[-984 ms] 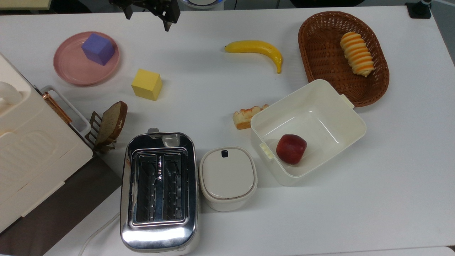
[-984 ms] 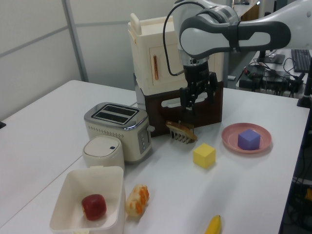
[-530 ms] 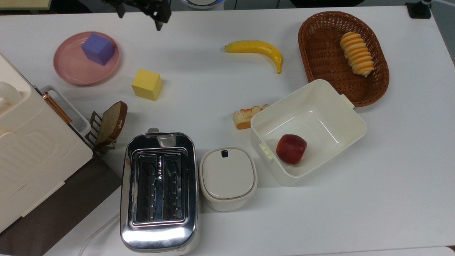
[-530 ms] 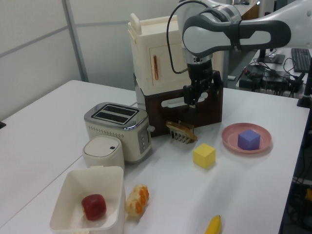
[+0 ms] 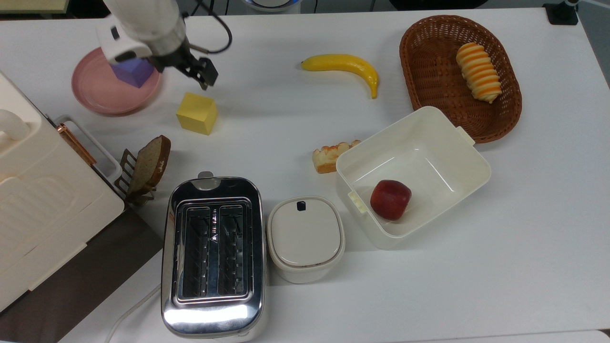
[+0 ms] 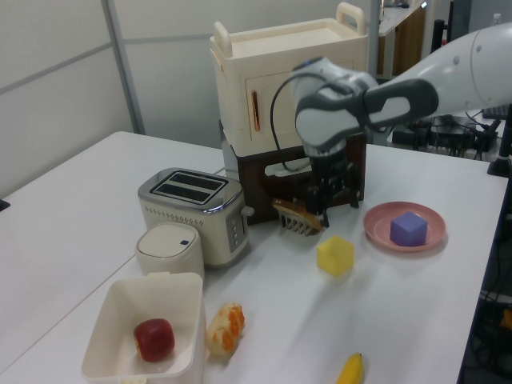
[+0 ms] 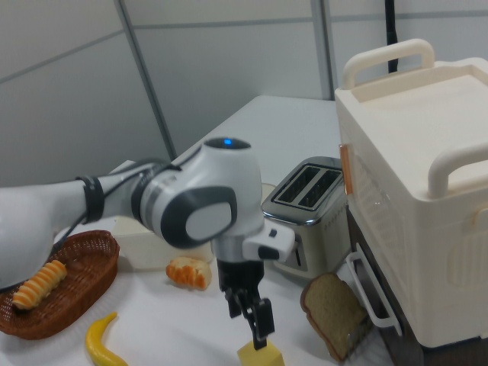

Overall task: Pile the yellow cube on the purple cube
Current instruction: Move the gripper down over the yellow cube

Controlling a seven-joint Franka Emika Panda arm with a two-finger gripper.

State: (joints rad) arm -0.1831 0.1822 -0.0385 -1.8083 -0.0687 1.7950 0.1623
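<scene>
White table [image 5: 286,119], matte yellow cube [image 5: 197,113]

A white worktop [image 5: 286,119] carries everything, here placed from the toaster [image 5: 213,255] in the top view. Just to its right stands a lidded white pot [image 5: 305,238], and further right an open white tub [image 5: 448,143]. A pastry slice [image 5: 329,156] lies beside the tub. Above the toaster sit the yellow cube [image 5: 196,113], a pink plate [image 5: 95,93], a banana [image 5: 345,67] and a wicker basket [image 5: 429,71]. To its left stand a bread rack [image 5: 143,171] and a cream cabinet [image 5: 43,205].
</scene>
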